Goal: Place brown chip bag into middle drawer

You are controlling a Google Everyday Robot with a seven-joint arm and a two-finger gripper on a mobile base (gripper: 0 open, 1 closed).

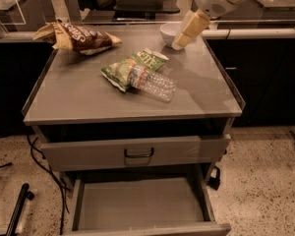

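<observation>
The brown bag [81, 37] is found ungrasped at the 10 o'clock corner of the surface [88, 92], the gripper [177, 44] is held at 1 o'clock by the bowl [167, 32], its closure not to be told, and the drawer [137, 203] is seen pulled out at 6 o'clock, ready to receive it.

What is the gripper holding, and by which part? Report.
Nothing. The gripper hovers beside the round white bowl; the crinkled dark brown chip bag lies apart, untouched.
</observation>
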